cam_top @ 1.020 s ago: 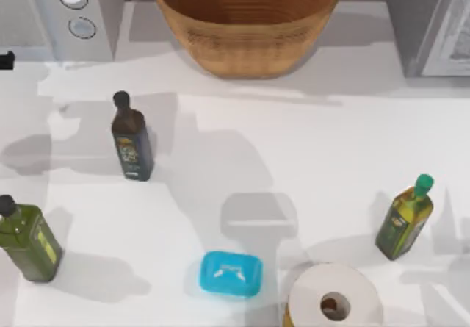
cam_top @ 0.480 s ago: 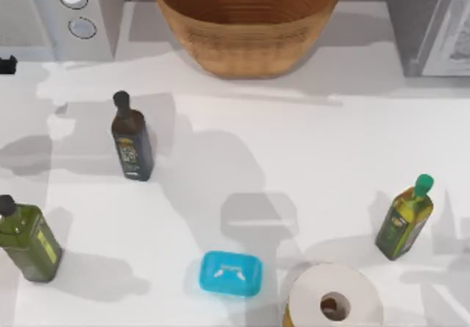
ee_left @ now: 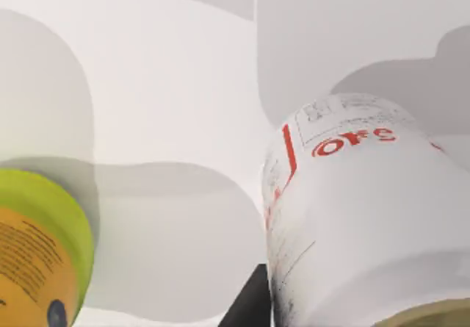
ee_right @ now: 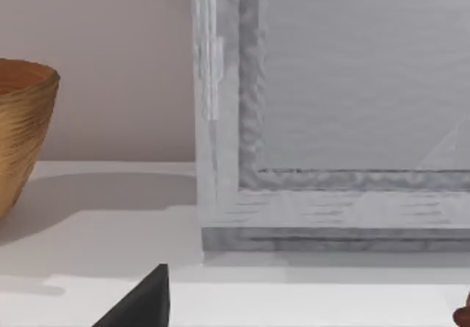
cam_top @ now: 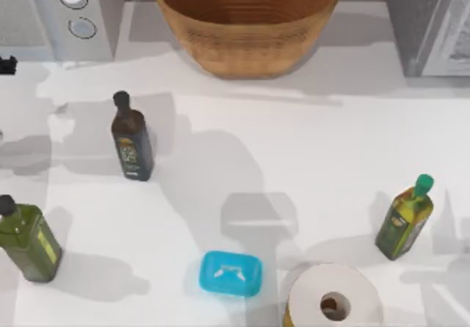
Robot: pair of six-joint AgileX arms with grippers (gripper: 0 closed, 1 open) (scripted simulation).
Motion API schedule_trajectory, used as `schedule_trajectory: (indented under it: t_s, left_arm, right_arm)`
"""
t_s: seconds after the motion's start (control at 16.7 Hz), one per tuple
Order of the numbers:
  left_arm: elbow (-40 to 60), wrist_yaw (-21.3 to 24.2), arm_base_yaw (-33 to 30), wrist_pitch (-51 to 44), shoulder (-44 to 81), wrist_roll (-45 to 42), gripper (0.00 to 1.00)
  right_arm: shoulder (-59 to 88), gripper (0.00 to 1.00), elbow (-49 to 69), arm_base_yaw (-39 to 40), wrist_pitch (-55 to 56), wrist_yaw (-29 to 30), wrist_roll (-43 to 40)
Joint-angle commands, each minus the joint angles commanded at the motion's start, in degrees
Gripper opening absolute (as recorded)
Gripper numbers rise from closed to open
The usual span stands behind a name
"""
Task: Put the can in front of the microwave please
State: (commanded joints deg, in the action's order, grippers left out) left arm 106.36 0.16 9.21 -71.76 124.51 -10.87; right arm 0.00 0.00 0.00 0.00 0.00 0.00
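Note:
The can (ee_left: 360, 209), white with red print and a dull gold rim, looms close in the left wrist view, tilted above the white table. My left gripper is shut on the can, and one dark finger (ee_left: 248, 308) shows against its side. A small black part of my left arm (cam_top: 6, 65) pokes in at the top view's left edge, just in front of the microwave (cam_top: 73, 11), the light grey box with two round dials. My right gripper is parked facing the darker grey appliance (ee_right: 330, 121), open, with one dark finger (ee_right: 147, 301) low in its wrist view.
A wicker basket (cam_top: 246, 22) stands at the back centre. A dark bottle (cam_top: 132, 139), a green bottle (cam_top: 28, 242) at the front left, and a green-capped bottle (cam_top: 404, 224) at the right stand upright. A blue box (cam_top: 231, 274) and a paper roll (cam_top: 334, 297) sit at the front.
The black part of my left arm at the left edge has slid slightly toward the front. Shadows on the table's left side have shifted. Nothing else moved.

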Motion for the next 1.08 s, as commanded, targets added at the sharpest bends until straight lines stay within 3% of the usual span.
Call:
schedule_trajectory:
  t_s: [0.24,0.3,0.84,1.08]
  left_arm:
    - [0.0,0.0,0.0,0.0,0.0,0.0,0.98]
    - [0.0,0.0,0.0,0.0,0.0,0.0,1.0]
    - [0.22,0.03,-0.13,-0.22,0.02,-0.04,1.0]
    - [6.24,0.07,-0.08,-6.14,0.0,0.08,1.0]
  right_arm:
    - [0.0,1.0,0.0,0.0,0.0,0.0,0.0]
    - [0.0,1.0,0.0,0.0,0.0,0.0,0.0]
    - [0.0,1.0,0.0,0.0,0.0,0.0,0.0]
    - [0.0,1.0,0.0,0.0,0.0,0.0,0.0]
